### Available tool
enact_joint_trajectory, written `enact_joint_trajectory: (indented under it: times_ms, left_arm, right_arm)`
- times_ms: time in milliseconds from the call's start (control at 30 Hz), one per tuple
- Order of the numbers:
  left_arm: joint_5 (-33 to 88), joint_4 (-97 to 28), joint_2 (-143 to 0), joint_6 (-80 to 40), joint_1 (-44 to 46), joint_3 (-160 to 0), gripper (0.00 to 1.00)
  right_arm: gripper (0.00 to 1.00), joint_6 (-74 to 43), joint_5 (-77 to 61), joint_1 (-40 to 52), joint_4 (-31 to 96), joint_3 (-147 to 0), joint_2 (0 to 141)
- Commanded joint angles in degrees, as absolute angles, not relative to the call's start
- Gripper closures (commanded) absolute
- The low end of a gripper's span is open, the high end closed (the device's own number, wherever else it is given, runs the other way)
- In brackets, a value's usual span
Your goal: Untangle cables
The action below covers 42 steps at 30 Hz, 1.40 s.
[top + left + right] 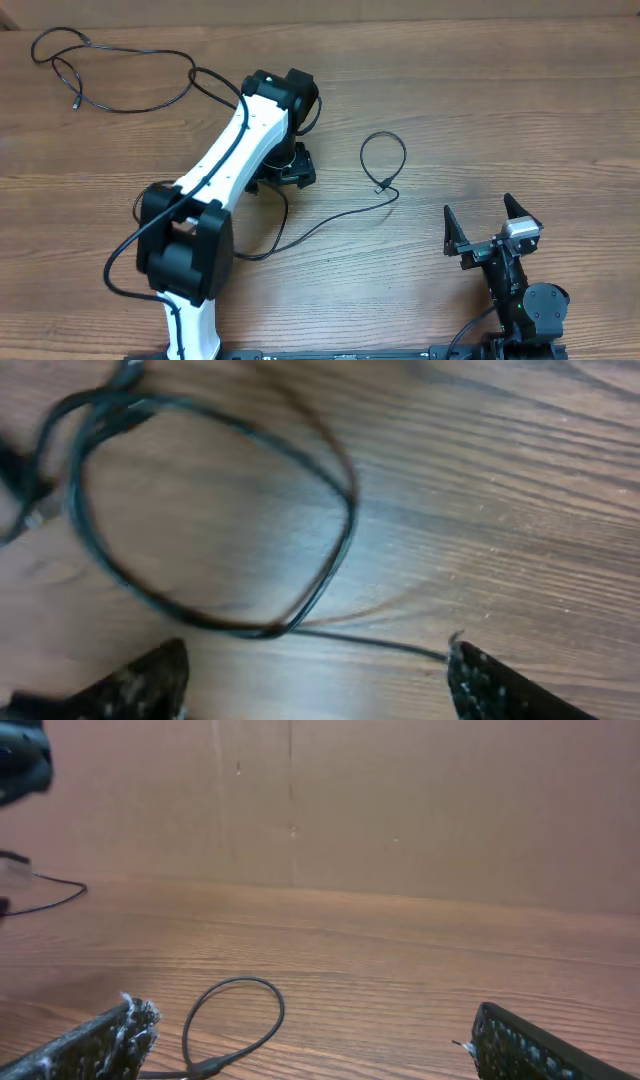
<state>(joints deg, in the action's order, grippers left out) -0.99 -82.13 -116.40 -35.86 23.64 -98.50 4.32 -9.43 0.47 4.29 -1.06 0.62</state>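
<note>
One thin black cable (pixel 130 108) lies loose at the far left of the table, its plug end near the left edge. A second cable (pixel 330 220) runs from under my left arm to a small loop (pixel 383 158) at mid-table. My left gripper (pixel 290 168) hangs low over the table, mostly hidden under its wrist. In the left wrist view it (pixel 315 682) is open and empty, with a blurred cable loop (pixel 335 560) just ahead and a thin strand touching the right finger. My right gripper (pixel 482 225) is open and empty. The small loop (pixel 270 1030) lies ahead between its fingers (pixel 310 1045).
The white left arm (pixel 230 160) stretches diagonally over the table's middle, with its own thicker black wire along it. A brown wall (pixel 400 810) stands behind the far table edge. The wooden tabletop (pixel 520 110) spreads to the right.
</note>
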Motion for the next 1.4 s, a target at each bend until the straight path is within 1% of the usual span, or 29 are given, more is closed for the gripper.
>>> enact_joint_trajectory:
  times_ms: [0,67,233,400,700,967,1067,1133,1367]
  left_arm:
    - [7.5,-79.0,-119.6,-27.0,24.1,-98.4,0.11]
    - [10.2,-78.1,-119.8,-25.1,24.0,-98.4,0.08]
    - [10.0,-78.3,-118.1,-25.7,23.9,-98.4,0.0]
    - [9.6,-79.9,-114.7,-25.7,23.9,-98.4,0.0]
    - [1.2,-84.1,-103.6,-25.7,24.0,-98.4,0.0]
    - [-0.7,-84.2,-95.4,-25.8,24.0,-98.4,0.0]
    - [-4.9,-84.1,-92.6,-28.8,24.0,-98.4,0.0]
    - [-6.2,-83.9,-90.9,-28.8,24.0,-98.4,0.0]
    - [-6.2,-85.9,-84.8,-28.8,24.0,-97.8,0.01]
  right_arm:
    - [0.0,4.4,-9.0,0.6,4.0,-0.5,0.2]
    - [0.0,4.4,-9.0,0.6,4.0,-0.5,0.2]
    - [0.0,4.4,-9.0,0.6,4.0,-0.5,0.2]
    - [0.0,4.4,-9.0,0.6,4.0,-0.5,0.2]
    - [0.0,4.4,-9.0,0.6,4.0,-0.5,0.2]
    - [0.0,4.4,-9.1,0.6,4.0,-0.5,0.2]
    - [0.0,4.4,-9.0,0.6,4.1,-0.5,0.2]
    - [0.0,4.4,-9.0,0.6,4.1,-0.5,0.2]
    - [0.0,4.4,-9.0,0.6,4.0,-0.5,0.2]
